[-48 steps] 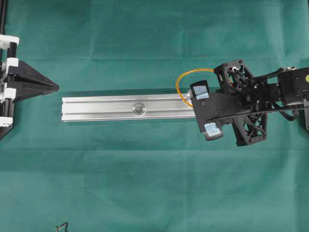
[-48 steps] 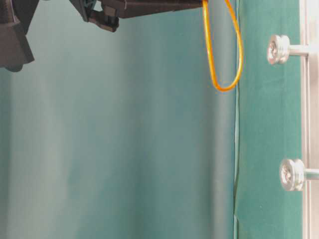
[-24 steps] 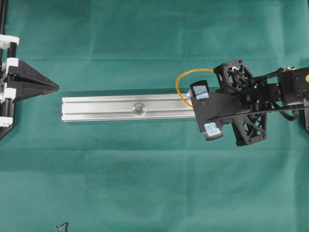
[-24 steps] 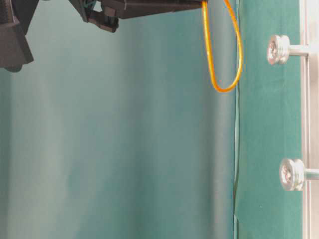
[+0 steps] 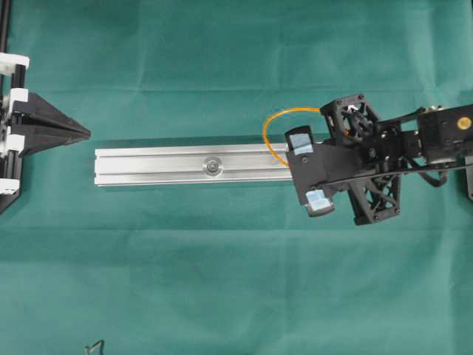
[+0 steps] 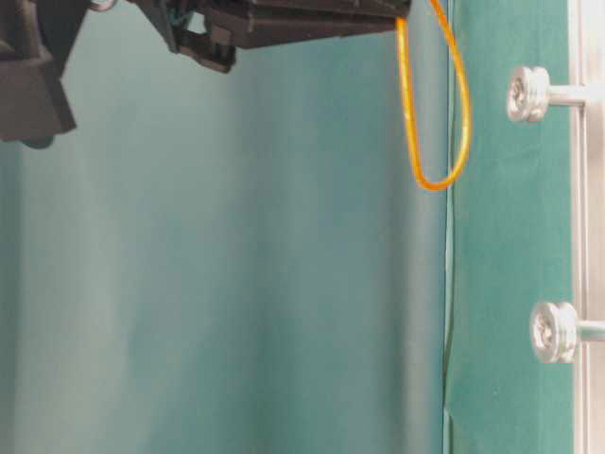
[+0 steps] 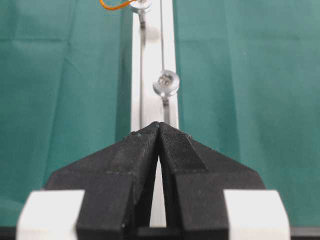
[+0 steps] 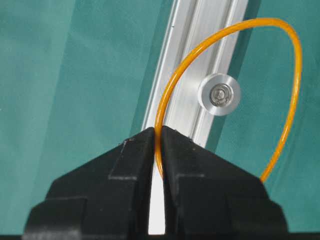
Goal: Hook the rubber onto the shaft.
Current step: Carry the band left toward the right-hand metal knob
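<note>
Overhead exterior view: the right gripper point(image 5: 310, 170) hangs over the right end of the aluminium rail point(image 5: 192, 165), its jaws pinched tight on the orange rubber band point(image 5: 277, 129). The band's loop arcs out over the rail's far edge and, seen from the right wrist, rings the rail's end shaft point(image 8: 219, 95). The left gripper point(image 5: 77, 133), jaws pressed together and empty, sits well off the rail's left end.

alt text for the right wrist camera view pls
The closed black right hand pinches a thin orange rubber band, whose loop arches over a round silver shaft head on a silver aluminium rail. The rail runs diagonally across green cloth.
</note>
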Robot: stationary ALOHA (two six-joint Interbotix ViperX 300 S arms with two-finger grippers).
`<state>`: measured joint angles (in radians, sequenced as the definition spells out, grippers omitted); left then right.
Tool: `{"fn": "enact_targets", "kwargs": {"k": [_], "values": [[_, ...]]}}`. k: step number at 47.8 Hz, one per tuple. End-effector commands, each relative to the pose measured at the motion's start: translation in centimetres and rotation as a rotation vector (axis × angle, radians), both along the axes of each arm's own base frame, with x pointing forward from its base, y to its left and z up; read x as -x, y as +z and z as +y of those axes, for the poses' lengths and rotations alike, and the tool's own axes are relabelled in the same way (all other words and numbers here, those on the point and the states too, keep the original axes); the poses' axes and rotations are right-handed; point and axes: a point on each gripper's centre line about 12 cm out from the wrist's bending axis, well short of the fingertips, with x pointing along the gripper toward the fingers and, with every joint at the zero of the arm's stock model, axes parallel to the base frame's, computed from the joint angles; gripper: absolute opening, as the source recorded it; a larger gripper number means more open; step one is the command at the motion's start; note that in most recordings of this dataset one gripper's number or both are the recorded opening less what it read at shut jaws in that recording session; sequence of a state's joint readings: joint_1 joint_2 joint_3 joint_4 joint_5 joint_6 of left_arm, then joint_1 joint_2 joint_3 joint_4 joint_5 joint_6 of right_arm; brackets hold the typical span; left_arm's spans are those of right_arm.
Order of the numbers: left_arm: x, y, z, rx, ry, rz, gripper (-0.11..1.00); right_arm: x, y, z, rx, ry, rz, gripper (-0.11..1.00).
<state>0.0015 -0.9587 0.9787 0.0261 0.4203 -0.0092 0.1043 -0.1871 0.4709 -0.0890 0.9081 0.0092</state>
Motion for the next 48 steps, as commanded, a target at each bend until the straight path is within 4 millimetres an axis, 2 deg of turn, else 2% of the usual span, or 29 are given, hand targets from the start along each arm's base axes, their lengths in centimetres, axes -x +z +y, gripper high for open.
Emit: {"fn": "enact_targets", "kwargs": {"k": [1, 48], "values": [[-0.30, 1.30, 0.04, -0.002, 0.001, -0.032, 0.00, -0.22, 0.34, 0.01, -0.007, -0.002, -0.027, 0.07], [-0.30, 1.30, 0.04, -0.002, 0.001, -0.032, 0.00, -0.27, 0.11, 0.06, -0.011, -0.002, -0.034, 0.07]]}}
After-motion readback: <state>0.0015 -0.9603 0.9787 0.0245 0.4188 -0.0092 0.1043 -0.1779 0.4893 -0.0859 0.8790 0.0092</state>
